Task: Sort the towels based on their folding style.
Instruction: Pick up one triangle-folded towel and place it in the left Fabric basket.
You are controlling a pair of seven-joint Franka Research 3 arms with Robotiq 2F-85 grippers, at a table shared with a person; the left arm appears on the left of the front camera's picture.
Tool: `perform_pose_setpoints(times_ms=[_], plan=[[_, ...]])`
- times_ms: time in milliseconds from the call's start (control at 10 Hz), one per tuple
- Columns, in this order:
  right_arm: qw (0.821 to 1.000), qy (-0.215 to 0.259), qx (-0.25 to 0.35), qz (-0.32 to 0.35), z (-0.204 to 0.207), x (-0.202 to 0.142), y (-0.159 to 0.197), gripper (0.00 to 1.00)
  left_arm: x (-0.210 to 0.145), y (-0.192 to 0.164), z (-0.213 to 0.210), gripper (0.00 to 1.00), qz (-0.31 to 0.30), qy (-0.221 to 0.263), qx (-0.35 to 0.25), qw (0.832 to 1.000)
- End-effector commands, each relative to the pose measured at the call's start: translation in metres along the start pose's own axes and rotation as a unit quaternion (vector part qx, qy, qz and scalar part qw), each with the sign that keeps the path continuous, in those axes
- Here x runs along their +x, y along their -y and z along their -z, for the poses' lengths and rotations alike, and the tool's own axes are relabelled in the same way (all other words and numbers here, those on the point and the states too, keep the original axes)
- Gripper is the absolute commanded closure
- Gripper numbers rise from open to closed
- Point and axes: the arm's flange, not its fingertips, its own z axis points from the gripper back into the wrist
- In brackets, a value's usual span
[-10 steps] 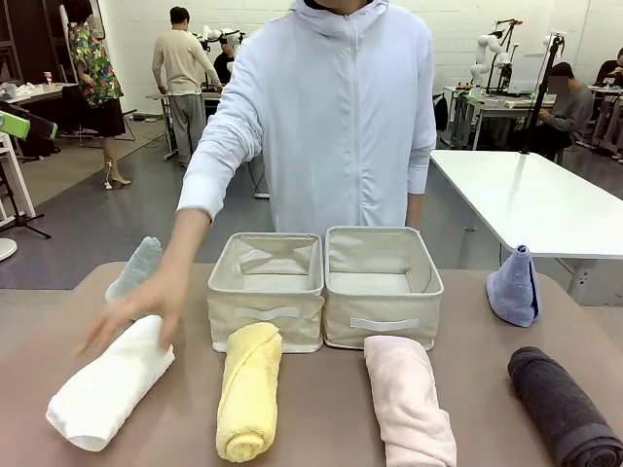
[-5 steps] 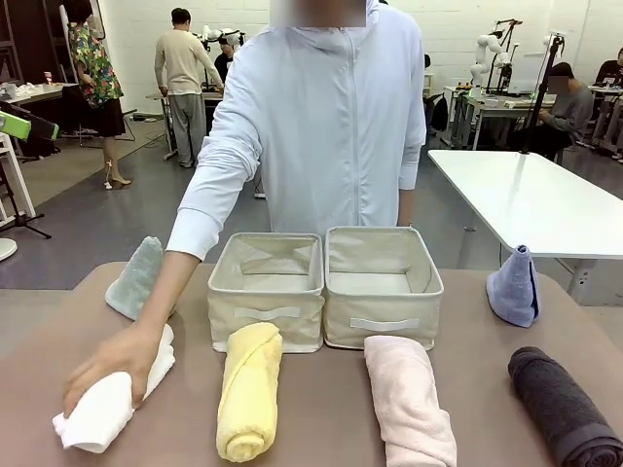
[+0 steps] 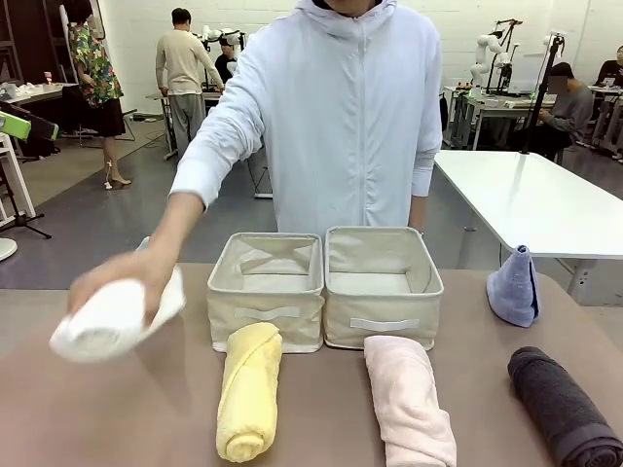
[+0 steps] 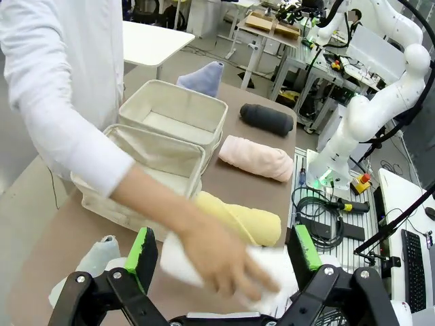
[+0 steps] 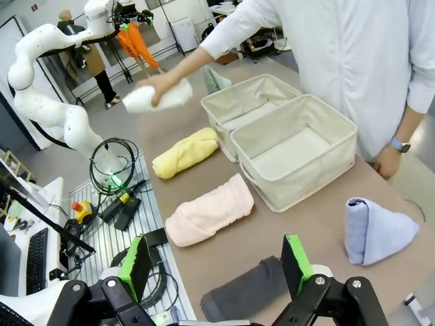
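Left gripper [image 4: 223, 250] and right gripper [image 5: 216, 261] are both sitting with fingers spread wide, gripping nothing; the person's hand [image 3: 117, 282] is holding the white towel [image 3: 112, 319] up over the table [image 3: 321, 428], left side; half a second back it was lying flat there.

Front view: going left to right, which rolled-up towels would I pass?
White towel, held above the table in the person's hand → yellow towel → pink towel → dark grey towel. The last three lie on the table.
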Motion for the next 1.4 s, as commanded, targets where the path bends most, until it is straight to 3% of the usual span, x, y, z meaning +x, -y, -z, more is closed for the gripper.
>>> perform_pose_setpoints(times_ms=[0,300,500,600,800,900,1100,1300], plan=[[1.0,0.009,0.005,-0.008,-0.001,0.002,0.002,0.0,0.001,-0.001,-0.001,0.0,0.009,0.011,-0.003,1.0],[1.0,0.009,0.005,-0.008,-0.001,0.002,0.002,0.0,0.0,0.0,0.0,0.0,0.0,0.0,0.0,1.0],[1.0,0.009,0.005,-0.008,-0.001,0.002,0.002,0.0,0.011,-0.03,0.045,0.0,-0.047,-0.1,0.043,0.993],[1.0,0.009,0.005,-0.008,-0.001,0.002,0.002,0.0,0.018,-0.044,0.074,0.0,-0.068,-0.158,0.068,0.983],[1.0,0.009,0.005,-0.008,-0.001,0.002,0.002,0.0,0.029,-0.062,0.128,0.0,-0.092,-0.275,0.152,0.945],[1.0,0.009,0.005,-0.008,-0.001,0.002,0.002,0.0,0.035,-0.067,0.143,0.0,-0.098,-0.308,0.148,0.935],[1.0,0.009,0.005,-0.008,-0.001,0.002,0.002,0.0,0.038,-0.075,0.16,0.0,-0.167,-0.338,0.176,0.909],[1.0,0.009,0.005,-0.008,-0.001,0.002,0.002,0.0,0.033,-0.076,0.167,0.0,-0.182,-0.354,0.186,0.898]])
